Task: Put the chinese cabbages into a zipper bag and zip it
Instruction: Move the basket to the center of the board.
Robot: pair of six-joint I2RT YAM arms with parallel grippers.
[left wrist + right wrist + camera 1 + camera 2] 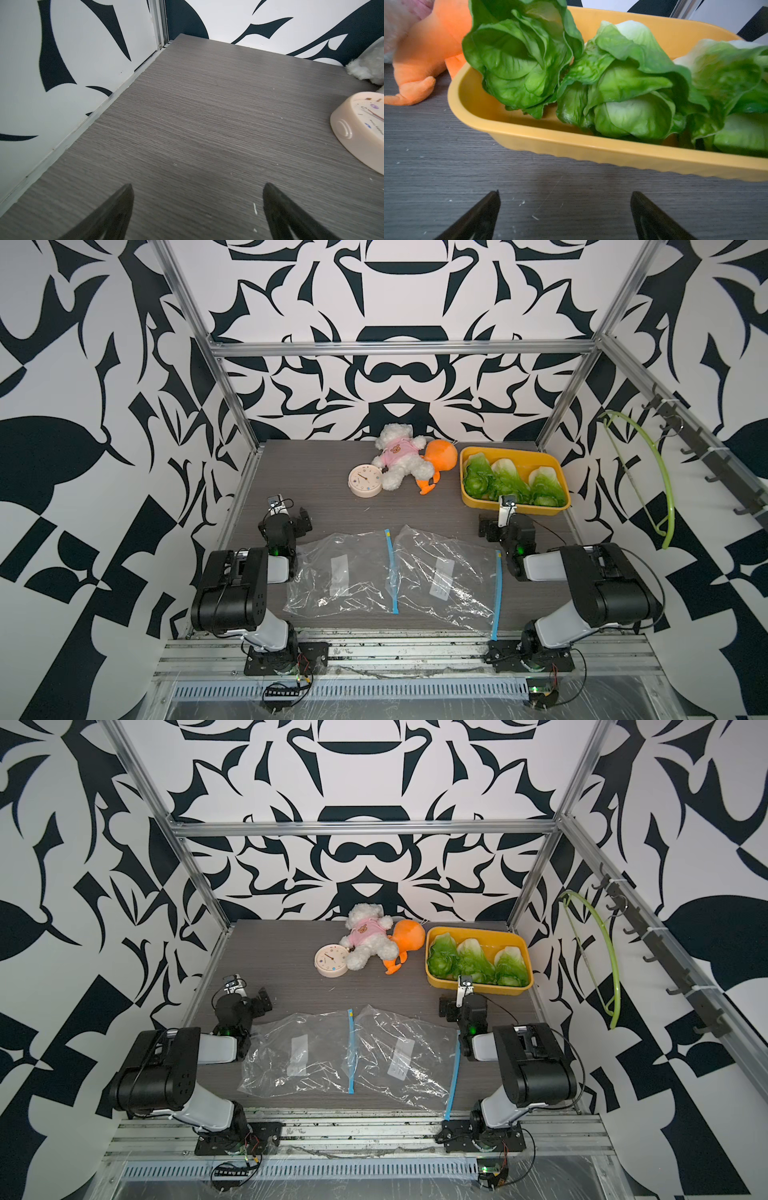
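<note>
Facing the yellow tray (550, 143), the right claw (564, 195) hangs just short of its near wall, jaws apart, empty. Three cabbages (513, 483) lie side by side inside, leaf ends toward that claw, stems toward the back. Left claw (197, 187), also apart and empty, is well away. Right arm nearer: likely its pick.

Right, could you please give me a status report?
Left tool open, empty. Right tool open, facing the yellow tray. Three chinese cabbages in tray, two zipper bags empty. Orange plush beside tray, not blocking.
</note>
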